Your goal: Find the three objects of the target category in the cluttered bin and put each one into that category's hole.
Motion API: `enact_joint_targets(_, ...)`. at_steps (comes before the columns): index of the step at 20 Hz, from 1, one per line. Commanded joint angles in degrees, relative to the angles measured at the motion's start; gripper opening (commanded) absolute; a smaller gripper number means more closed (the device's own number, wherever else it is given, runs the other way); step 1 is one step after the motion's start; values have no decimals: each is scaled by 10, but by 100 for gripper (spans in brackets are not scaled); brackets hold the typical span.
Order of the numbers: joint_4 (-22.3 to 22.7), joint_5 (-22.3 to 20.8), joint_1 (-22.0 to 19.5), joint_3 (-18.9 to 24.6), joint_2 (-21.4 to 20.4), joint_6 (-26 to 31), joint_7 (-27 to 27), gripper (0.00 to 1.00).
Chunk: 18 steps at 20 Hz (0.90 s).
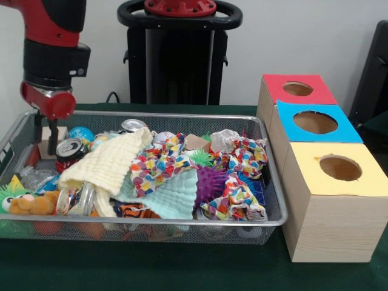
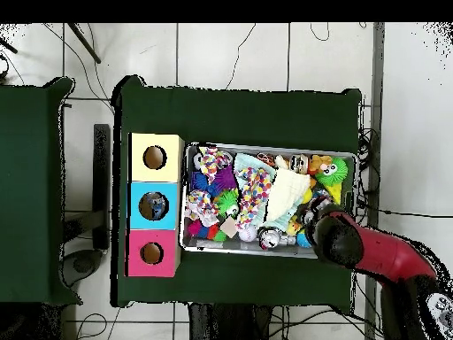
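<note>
Even, bright indoor light in both views, no hard glare. Soft shadow under the mesh bin (image 1: 270, 219) on the green worktop (image 1: 182, 273). Faint shine on can tops (image 1: 71, 147). Front view slightly soft overall. Overhead: bin contents too small to resolve well; pale floor (image 2: 265, 53) looks washed out.

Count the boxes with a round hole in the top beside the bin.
3, in a row touching each other: red box farthest back, blue box in the middle, yellow box nearest the camera. None look hidden.
</note>
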Motion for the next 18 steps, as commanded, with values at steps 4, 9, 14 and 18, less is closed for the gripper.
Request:
enact_joint_targets(4, -13, -62, -66, 77, 86, -78, -42, 100)
enact_joint_targets(9, 31, -363, -300, 445, 103, -23, -282, 100)
enact_joint_targets(14, 49, -355, -385, 619, 136, 110, -520, 100)
enact_joint_targets(18, 22, -272, -380, 634, 138, 230, -721, 100)
